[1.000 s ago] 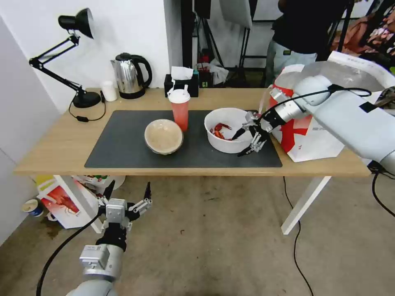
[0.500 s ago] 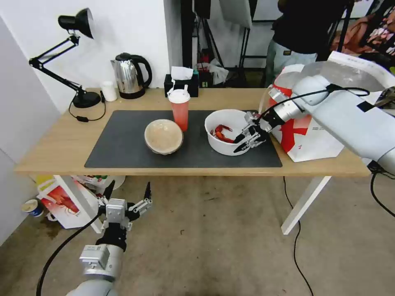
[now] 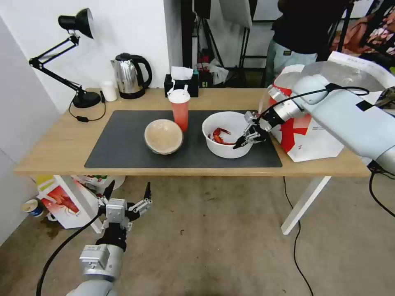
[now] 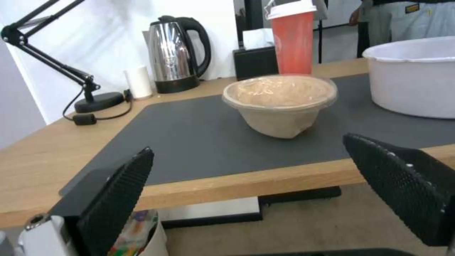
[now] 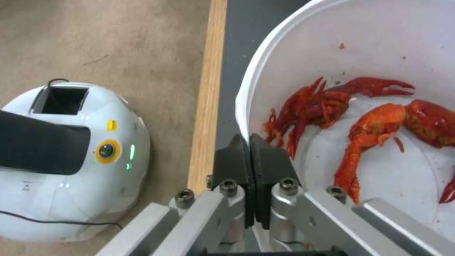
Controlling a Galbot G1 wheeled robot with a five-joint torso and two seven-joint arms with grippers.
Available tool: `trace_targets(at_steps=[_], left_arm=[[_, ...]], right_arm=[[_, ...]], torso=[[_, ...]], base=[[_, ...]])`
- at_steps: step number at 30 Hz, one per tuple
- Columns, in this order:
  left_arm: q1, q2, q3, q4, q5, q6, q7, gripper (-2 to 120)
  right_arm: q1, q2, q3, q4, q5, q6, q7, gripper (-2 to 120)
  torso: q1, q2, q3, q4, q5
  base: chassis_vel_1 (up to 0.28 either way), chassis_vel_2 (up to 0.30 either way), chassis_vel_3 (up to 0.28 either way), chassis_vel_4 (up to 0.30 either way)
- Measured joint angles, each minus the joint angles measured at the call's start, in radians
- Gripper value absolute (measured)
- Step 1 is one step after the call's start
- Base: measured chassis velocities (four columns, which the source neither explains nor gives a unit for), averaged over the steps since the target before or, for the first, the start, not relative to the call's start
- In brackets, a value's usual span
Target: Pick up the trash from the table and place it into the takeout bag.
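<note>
Left gripper [image 3: 126,197] parked low in front of the table's [image 3: 57,144] near edge, fingers spread wide, nothing held. On the mat [image 3: 123,139], left to right: paper bowl [image 3: 163,136] near the middle, cup [image 3: 180,109] just behind it, white bowl [image 3: 227,134] toward the mat's right end. Changed over the last second — right gripper [image 3: 247,137] gone from open beside the white bowl to clamped on its right-hand rim, and the bowl now nudged slightly left and toward the near edge. Seen from the right wrist: pads [image 5: 237,161] pressed together with the rim pinched between, one inside, one outside, shells [image 5: 360,110] just beyond. Grasp seemingly secured — carry to the bag [image 3: 312,135], just right of the mat at the table's right end, not yet begun.
</note>
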Motion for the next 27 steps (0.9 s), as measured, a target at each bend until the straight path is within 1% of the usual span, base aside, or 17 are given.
trace_targets(at_steps=[15,18,24,27], left_arm=[[0.0,0.0,0.0,0.0,0.0,0.0,0.0,100],[0.0,0.0,0.0,0.0,0.0,0.0,0.0,100],[0.0,0.0,0.0,0.0,0.0,0.0,0.0,100],[0.0,0.0,0.0,0.0,0.0,0.0,0.0,100]], right_arm=[[-0.031,-0.005,0.03,-0.006,0.009,0.006,-0.006,0],[-0.031,-0.003,0.048,-0.011,0.023,0.008,-0.003,0],[-0.025,-0.007,0.076,-0.016,0.049,0.011,0.009,0],[-0.009,-0.015,0.09,-0.021,0.083,0.013,0.031,0]], torso=[[0.0,0.0,0.0,-0.0001,0.0],[0.0,0.0,0.0,0.0001,0.0004],[0.0,0.0,0.0,0.0,0.0002],[0.0,0.0,0.0,0.0,0.0001]], base=[[0.0,0.0,0.0,0.0],[0.0,0.0,0.0,0.0],[0.0,0.0,0.0,0.0],[0.0,0.0,0.0,0.0]])
